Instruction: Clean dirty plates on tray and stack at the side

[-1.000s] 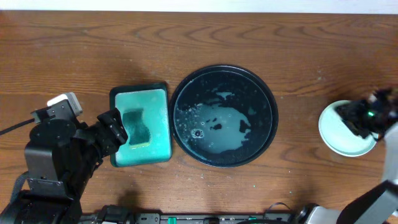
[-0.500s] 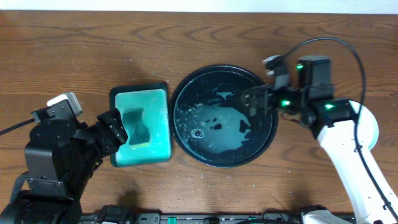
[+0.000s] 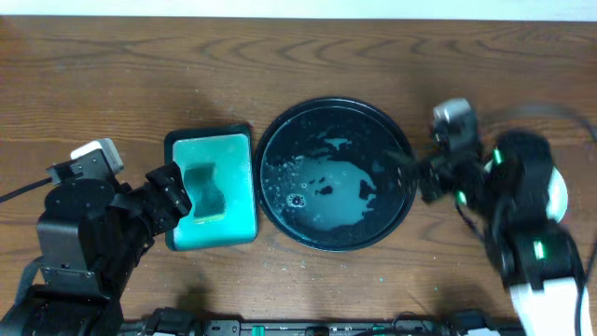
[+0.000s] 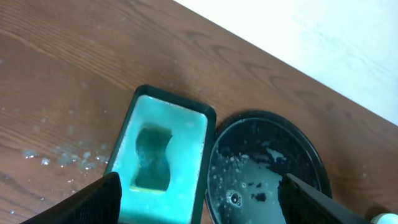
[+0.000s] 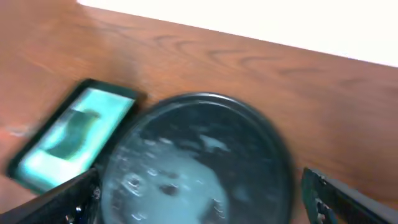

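Note:
The black tray [image 3: 336,101] lies mid-table and holds only pale soapy water and bubbles, no plates; it also shows in the left wrist view [image 4: 298,143] and the right wrist view [image 5: 205,96]. Of the plates, only a pale sliver [image 3: 559,194] shows at the far right, mostly hidden behind the right arm. My right gripper [image 3: 407,174] hovers at the tray's right rim, blurred, open and empty [image 5: 200,180]. My left gripper [image 3: 173,194] is open and empty [image 4: 200,183] beside the sponge tray's left edge.
A rectangular dark-rimmed tray [image 3: 238,191] with a teal-green sponge [image 3: 203,187] sits just left of the black tray, nearly touching it. Water drops speckle the wood left of it [image 4: 62,155]. The table's far edge runs along the top [image 3: 298,19].
The right arm left the plates at the far right, swung over the black tray, then drew back to its right rim; its jaws opened. The left arm has not moved.

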You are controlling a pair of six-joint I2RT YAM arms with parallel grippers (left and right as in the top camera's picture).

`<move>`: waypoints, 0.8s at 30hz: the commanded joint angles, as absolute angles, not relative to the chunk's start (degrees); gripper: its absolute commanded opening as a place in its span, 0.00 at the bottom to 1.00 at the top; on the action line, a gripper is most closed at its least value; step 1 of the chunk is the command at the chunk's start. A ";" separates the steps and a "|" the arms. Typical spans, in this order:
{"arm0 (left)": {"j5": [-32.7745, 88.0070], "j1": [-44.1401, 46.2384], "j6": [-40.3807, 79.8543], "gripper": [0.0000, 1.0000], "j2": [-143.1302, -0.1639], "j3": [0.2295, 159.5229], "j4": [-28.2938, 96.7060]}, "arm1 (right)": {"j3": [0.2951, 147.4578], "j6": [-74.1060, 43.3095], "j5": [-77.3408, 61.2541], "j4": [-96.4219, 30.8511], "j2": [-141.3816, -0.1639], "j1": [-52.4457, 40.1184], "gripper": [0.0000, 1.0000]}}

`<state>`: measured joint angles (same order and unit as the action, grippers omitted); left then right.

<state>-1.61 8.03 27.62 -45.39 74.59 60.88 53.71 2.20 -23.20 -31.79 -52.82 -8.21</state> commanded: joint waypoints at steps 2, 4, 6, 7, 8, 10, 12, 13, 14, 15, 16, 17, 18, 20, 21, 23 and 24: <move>-1.52 7.94 27.49 0.81 -45.34 75.24 60.80 | 38.87 6.96 -11.84 -30.17 -37.04 -7.90 0.99; -1.52 7.94 27.49 0.81 -45.34 75.24 60.80 | 32.18 6.92 -11.88 -28.82 -29.52 -7.92 0.99; -1.52 7.94 27.49 0.80 -45.34 75.24 60.82 | 26.65 6.90 -12.21 -27.75 -22.74 -7.92 0.99; -1.52 7.94 27.49 0.80 -45.34 75.24 60.82 | 23.70 6.90 -12.27 -27.18 -18.92 -7.92 0.99; -1.52 7.94 27.49 0.80 -45.34 75.24 60.80 | 21.08 6.90 -12.27 -26.68 -15.44 -7.92 0.99; -1.52 7.94 27.49 0.80 -45.34 75.24 60.82 | 17.50 6.94 -12.23 -26.17 -10.35 -7.90 0.99; -1.52 7.94 27.49 0.80 -45.34 75.24 60.82 | 14.17 6.92 -11.79 -26.11 -5.21 -7.90 0.99; -1.52 7.94 27.49 0.80 -45.34 75.24 60.82 | 13.13 6.92 -11.79 -26.11 -3.64 -7.90 0.99; -1.52 7.94 27.49 0.80 -45.34 75.24 60.82 | 11.16 6.92 -11.81 -26.11 -0.62 -7.90 0.99; -1.52 7.94 27.49 0.80 -45.34 75.24 60.82 | 9.98 6.87 -11.84 -25.19 -0.25 -7.88 0.99; -1.52 7.94 27.49 0.80 -45.34 75.24 60.82 | 9.15 6.90 -11.84 -23.97 -0.89 -7.90 0.99; -1.52 7.94 27.49 0.80 -45.34 75.24 60.82 | 6.61 6.68 -11.86 -20.62 -0.80 -7.90 0.99; -1.52 7.94 27.49 0.80 -45.34 75.24 60.82 | 5.65 6.70 -11.88 -18.31 -0.30 -7.90 0.99; -1.52 7.94 27.49 0.80 -45.34 75.24 60.82 | 4.14 7.16 -11.84 -13.04 -0.27 -7.90 0.99; -1.52 7.94 27.49 0.80 -45.34 75.24 60.82 | 3.27 7.20 -11.84 -10.35 -0.27 -7.92 0.99; -1.52 7.94 27.49 0.81 -45.34 75.24 60.82 | 0.62 7.18 -11.84 -3.70 -0.27 -7.92 0.99; -1.52 7.94 27.49 0.80 -45.34 75.24 60.82 | 0.32 7.22 -11.84 -3.11 -0.27 -7.97 0.99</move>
<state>-1.61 8.03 27.62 -45.39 74.61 60.97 2.72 6.57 -12.21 -7.01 -0.86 -8.05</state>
